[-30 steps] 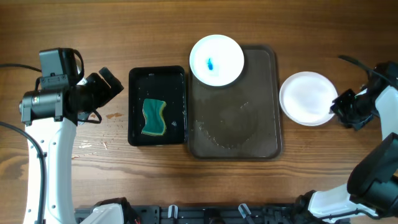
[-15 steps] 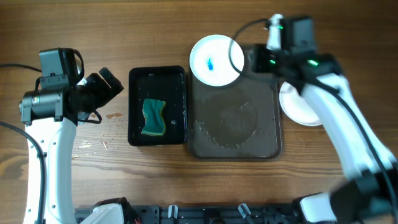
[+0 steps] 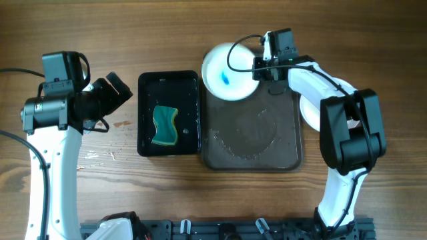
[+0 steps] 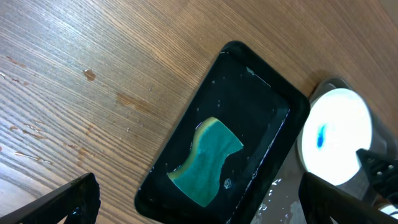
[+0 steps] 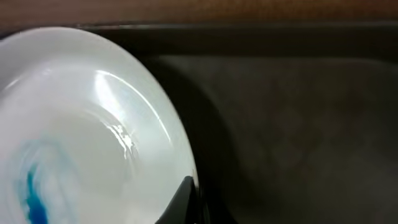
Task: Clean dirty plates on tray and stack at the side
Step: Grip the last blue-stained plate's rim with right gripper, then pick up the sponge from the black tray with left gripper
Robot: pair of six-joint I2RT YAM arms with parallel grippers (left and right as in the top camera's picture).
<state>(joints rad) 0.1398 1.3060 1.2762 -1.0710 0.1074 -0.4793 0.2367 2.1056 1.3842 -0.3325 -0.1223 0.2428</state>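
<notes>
The tray (image 3: 288,143) lies lengthwise from far to near a little right of the middle of the wooden table (image 3: 347,27), its textured bottom marked with wet streaks. One of the plates (image 3: 223,60) sits at the tray's far-left corner, overhanging the rim toward the far edge of the tabletop, with a blue smear (image 3: 225,79) near its centre. The right gripper (image 3: 259,67) is at that plate's right rim, its arm arching in from the right side of the table. In the right wrist view one dark fingertip (image 5: 181,200) shows at the plate's edge with the tray bottom beside it. The fingers are closed on the plate. Another white plate (image 3: 311,112) lies on the bare wood just beside the tray's right rim, partly under the right arm. Whether more than one is stacked there cannot be told. Just beside the tray's left rim stands a smaller glossy black tray (image 3: 143,113), wet inside, with a green-yellow sponge (image 3: 165,125) lying flat in it. The left gripper (image 3: 115,90) hangs over the wood between that black tray and the left edge of the tabletop. In the left wrist view its fingers (image 4: 74,202) stand wide apart at the bottom corners, holding nothing.
</notes>
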